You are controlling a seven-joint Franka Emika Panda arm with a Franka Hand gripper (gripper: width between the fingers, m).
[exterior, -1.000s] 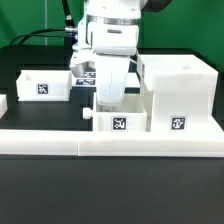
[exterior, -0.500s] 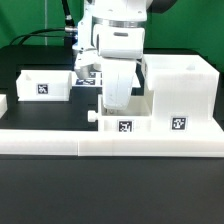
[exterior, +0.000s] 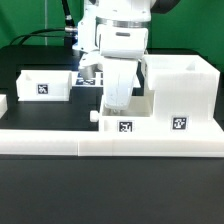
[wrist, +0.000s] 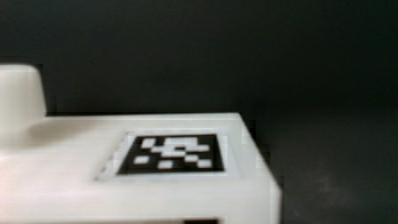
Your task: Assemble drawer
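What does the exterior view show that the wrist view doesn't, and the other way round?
Only the exterior view shows the arm, its gripper down at the middle tray, the tall housing, a second tray on that view's left and the long rail in front. Only the wrist view shows the tag pattern up close. Both show a white tray face carrying a tag, a knob beside it, and the dark table.

Long low white rail (exterior: 40, 144), black table (exterior: 110, 195)
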